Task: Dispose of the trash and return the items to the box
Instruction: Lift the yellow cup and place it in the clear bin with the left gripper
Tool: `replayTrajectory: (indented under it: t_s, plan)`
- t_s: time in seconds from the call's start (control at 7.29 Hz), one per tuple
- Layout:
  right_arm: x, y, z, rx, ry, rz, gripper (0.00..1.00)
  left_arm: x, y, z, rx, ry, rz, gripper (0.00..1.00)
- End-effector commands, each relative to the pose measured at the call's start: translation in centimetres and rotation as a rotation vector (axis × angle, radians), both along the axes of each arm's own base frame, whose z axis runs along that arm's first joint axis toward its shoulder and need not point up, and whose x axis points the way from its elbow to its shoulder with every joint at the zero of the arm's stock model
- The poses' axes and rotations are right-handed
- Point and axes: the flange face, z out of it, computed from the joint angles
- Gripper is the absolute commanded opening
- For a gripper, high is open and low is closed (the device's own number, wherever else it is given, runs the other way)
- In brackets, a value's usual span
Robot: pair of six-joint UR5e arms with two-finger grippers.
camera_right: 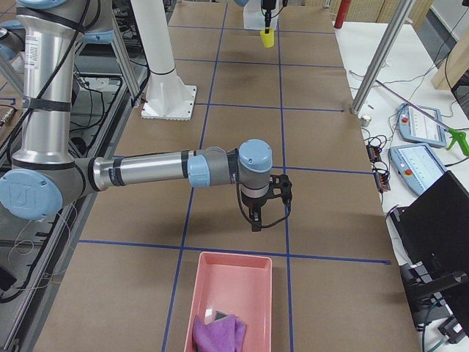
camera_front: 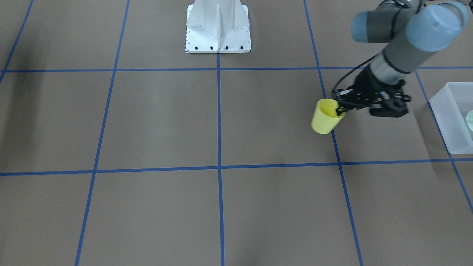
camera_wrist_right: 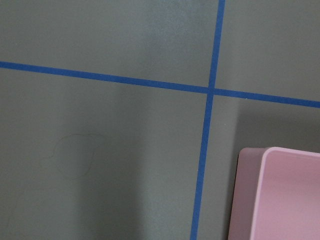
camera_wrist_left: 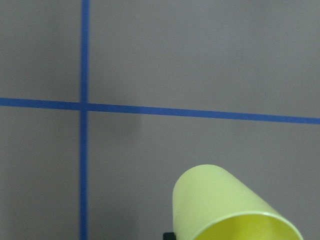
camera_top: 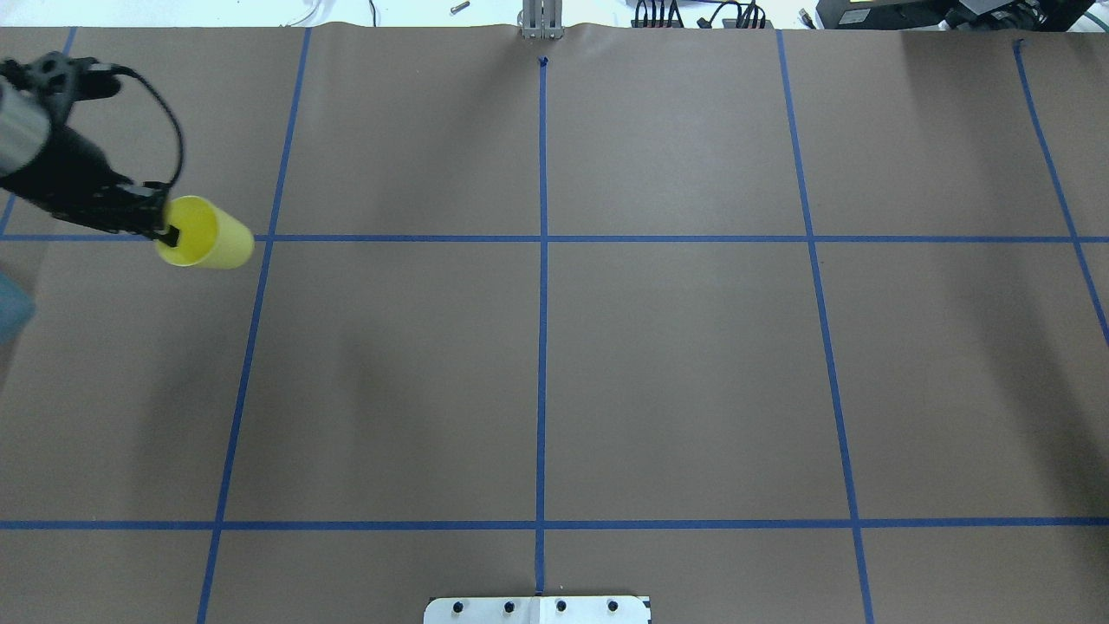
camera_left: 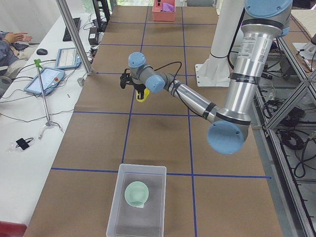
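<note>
Box: frosted bin at the table's left end, well apart from the cup.
Bowl: sage-green, lying inside the box.
Left gripper: pinched on the rim of the yellow cup, one finger inside; the cup is tilted and seemingly off the table.
Risk: the thin rim pinch may let the cup pivot or slip. Released short, it could strike the box wall or the bowl.
Right gripper: over bare table; opening cannot be told.

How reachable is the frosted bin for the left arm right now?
Probably yes: only bare table lies between the left gripper, shut on the yellow cup, and the bin on its side.
</note>
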Motion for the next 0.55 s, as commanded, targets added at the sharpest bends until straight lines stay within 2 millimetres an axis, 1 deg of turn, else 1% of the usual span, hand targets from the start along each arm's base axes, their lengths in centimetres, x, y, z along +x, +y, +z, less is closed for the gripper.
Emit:
replayTrajectory:
  t_s: [0.0, 0.14, 0.27, 0.41]
  plan:
    - [-2.2, -0.3, -1.2, 0.005, -0.013, 0.017, 1.0, -13.8, 0.8, 10.7, 0.117, -0.102, 0.097, 0.0]
    - [-2.7, -0.4, -1.4, 0.011, -0.017, 0.022, 1.0, -19.1, 0.3, 15.3, 0.134, -0.136, 0.153, 0.0]
    - [-3.1, -0.4, -1.4, 0.009, -0.018, 0.015, 1.0, -22.5, 0.0, 20.5, 0.142, -0.14, 0.192, 0.0]
    - [-3.5, -0.4, -1.3, 0.007, -0.017, 0.006, 1.0, -25.2, -1.0, 24.6, 0.154, -0.134, 0.23, 0.0]
